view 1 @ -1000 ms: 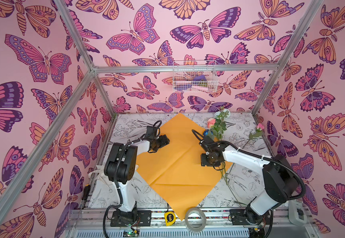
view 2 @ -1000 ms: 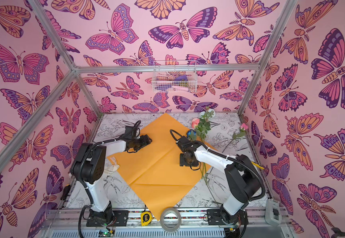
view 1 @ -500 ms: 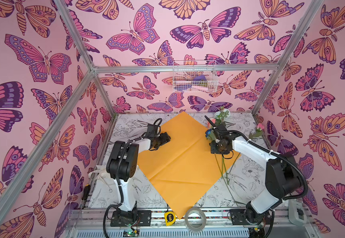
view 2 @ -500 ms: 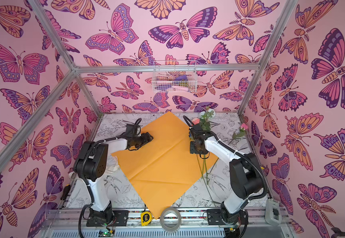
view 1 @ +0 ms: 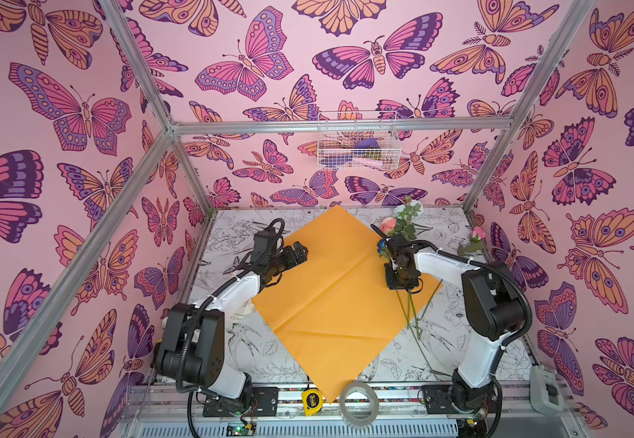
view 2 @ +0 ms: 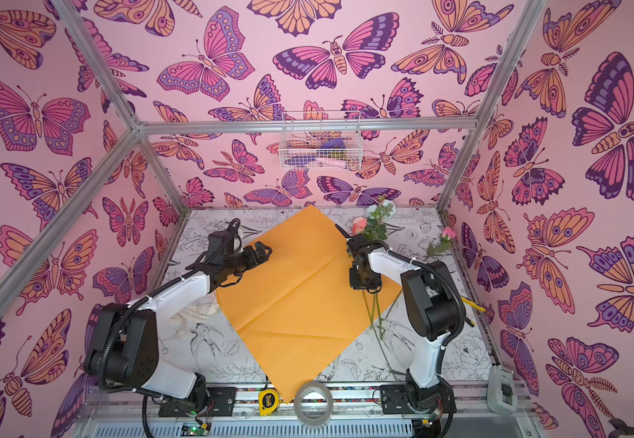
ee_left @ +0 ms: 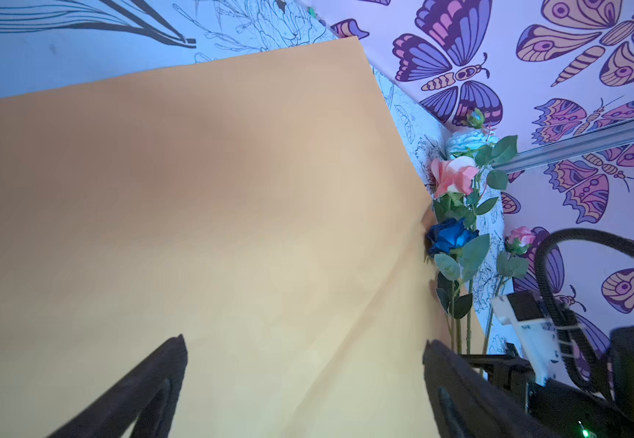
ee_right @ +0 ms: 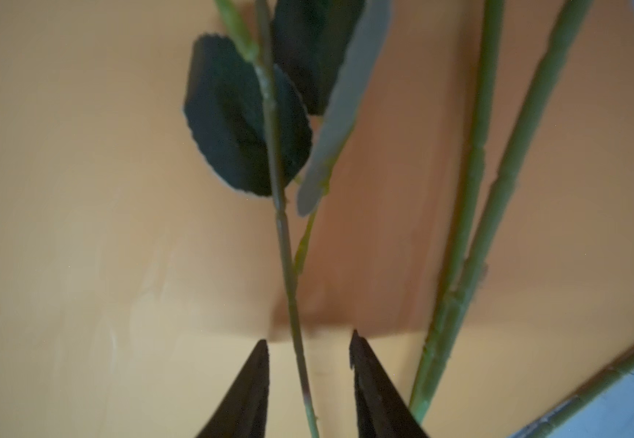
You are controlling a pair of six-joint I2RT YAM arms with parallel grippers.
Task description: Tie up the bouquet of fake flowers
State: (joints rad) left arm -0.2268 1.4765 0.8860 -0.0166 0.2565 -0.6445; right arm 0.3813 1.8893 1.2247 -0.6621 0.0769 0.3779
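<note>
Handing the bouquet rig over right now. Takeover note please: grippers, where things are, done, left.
Left gripper: open, empty, over the left part of the orange paper.
Right gripper: jaws apart astride one thin stem, not clamped.
Flowers: three lie with stems across the paper's right corner; a pink rose lies farther right on the table.
Ribbon: on the table left of the paper.
Done: paper spread flat. Left: gather flowers, wrap, tie.
</note>
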